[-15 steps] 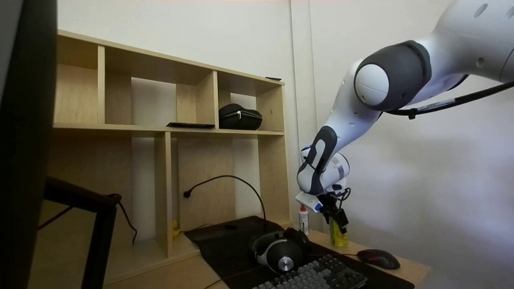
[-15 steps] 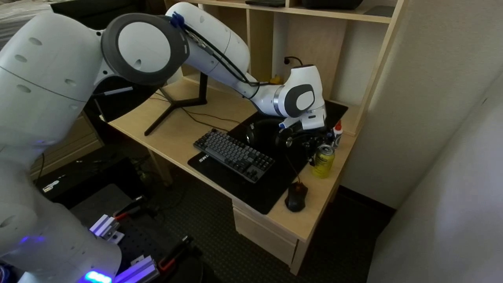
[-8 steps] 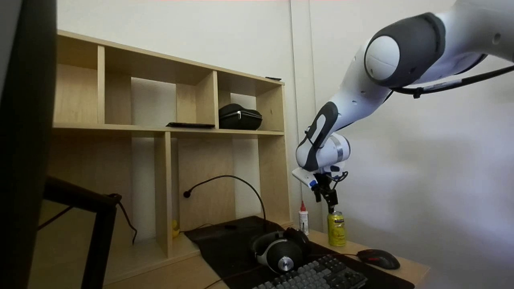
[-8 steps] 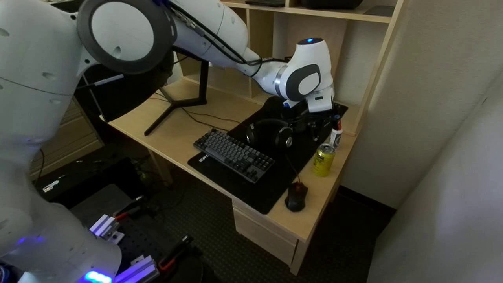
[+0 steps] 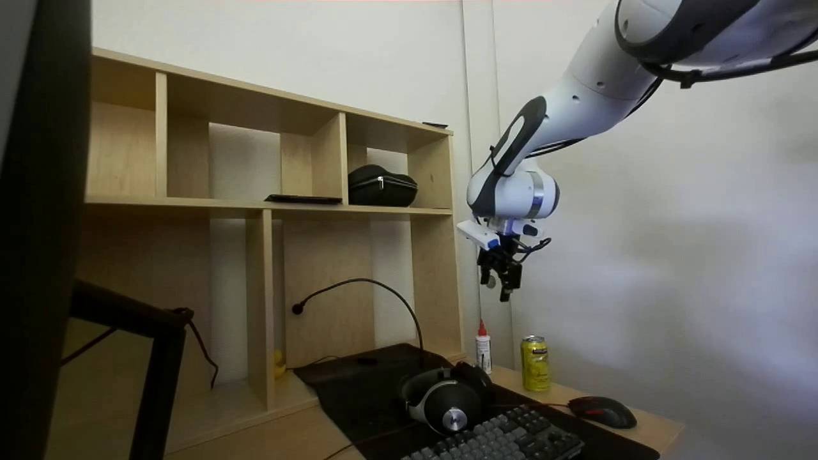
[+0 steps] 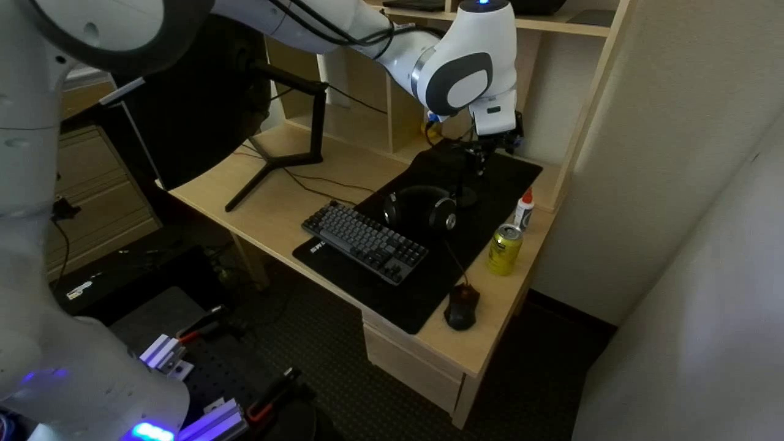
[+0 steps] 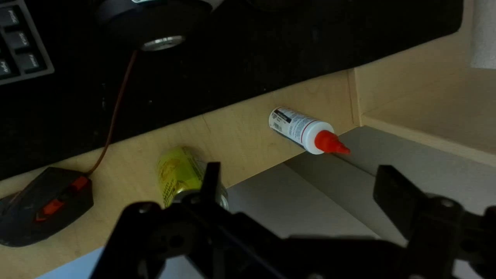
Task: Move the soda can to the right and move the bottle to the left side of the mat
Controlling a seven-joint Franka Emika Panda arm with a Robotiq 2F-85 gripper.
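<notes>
Just hovering with end effector (image 7: 299, 176) spread, probably needing to drop toward that bottle (image 7: 303, 129) standing upright below.

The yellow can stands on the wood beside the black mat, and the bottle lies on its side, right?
Not quite: the bottle stands upright, as both exterior views show. The can does stand on the wood beside the mat.

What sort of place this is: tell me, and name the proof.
Probably a computer workstation, whether home or office I cannot tell: a computer keyboard, a wired mouse and over-ear headphones share the wooden desk.
</notes>
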